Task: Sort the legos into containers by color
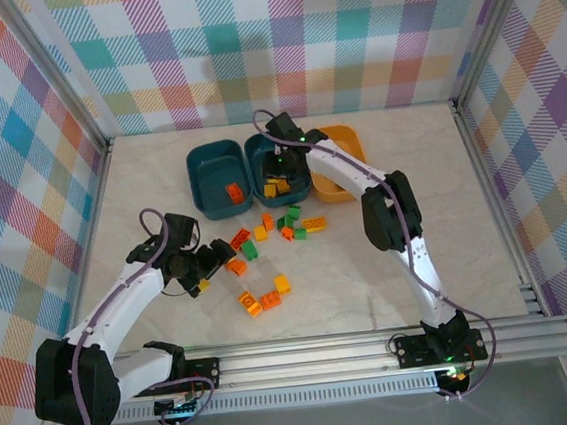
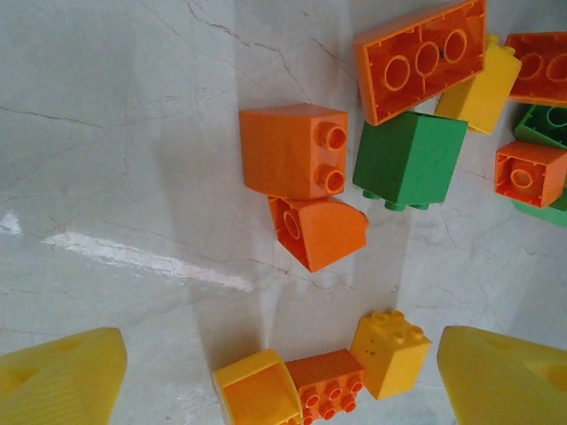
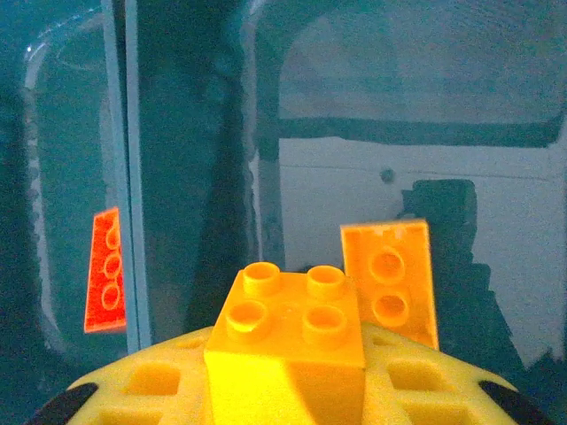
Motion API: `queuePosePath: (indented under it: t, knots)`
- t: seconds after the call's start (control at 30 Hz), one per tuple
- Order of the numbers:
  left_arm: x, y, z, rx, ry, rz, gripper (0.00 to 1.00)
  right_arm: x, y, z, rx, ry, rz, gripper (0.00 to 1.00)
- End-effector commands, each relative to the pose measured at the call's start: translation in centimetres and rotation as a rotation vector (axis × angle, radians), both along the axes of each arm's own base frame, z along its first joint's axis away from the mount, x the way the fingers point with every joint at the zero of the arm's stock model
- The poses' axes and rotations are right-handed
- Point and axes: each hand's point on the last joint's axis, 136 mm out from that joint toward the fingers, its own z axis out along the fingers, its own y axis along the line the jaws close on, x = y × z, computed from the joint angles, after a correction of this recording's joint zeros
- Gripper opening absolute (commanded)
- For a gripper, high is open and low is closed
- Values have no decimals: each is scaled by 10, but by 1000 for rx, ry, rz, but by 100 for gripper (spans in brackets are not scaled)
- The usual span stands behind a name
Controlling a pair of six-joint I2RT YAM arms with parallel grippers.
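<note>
right gripper (image 1: 278,163) clamping yellow brick (image 3: 288,329) over middle teal tub (image 1: 256,175); dropping off-centre could be bouncing it into left teal tub (image 1: 208,175). left gripper (image 2: 283,390) hanging wide apart.

We see a pale marbled counter (image 1: 414,210), two teal tubs (image 1: 209,169) and an orange-yellow tub (image 1: 342,142) at its back, loose legos (image 1: 314,225) mid-counter.

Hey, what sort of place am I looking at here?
Probably a robotics lab test booth: checked pastel walls box in a marble-look tabletop, and two white-and-black robot arms are bolted to an aluminium rail at its near edge.
</note>
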Motion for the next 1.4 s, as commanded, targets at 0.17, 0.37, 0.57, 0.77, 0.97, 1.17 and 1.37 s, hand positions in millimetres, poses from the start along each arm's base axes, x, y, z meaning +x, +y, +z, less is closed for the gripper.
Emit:
queuePosePath:
  t: [0.17,0.37,0.57,0.77,0.97,1.17,1.37]
  knots:
    - [-4,-5,-6,-35,50,17,90,-8,-16,21,-67,12,33,57]
    - [-2,-13,-3,-32,34,-1,87,-42,-29,60,-43,-74,40,53]
    - [2,-3,4,43,12,-9,87,-107,2,43,-94,-92,160,40]
    - [11,26,21,79,-22,74,89,-119,22,14,-221,-81,186,42]
    - [2,42,27,106,-35,111,90,-110,17,-1,-346,-65,142,46]
    - [-6,42,20,90,-34,127,90,-112,23,-20,-346,-24,162,46]
    - [-4,40,20,83,-31,116,91,-113,34,-35,-331,22,197,43]
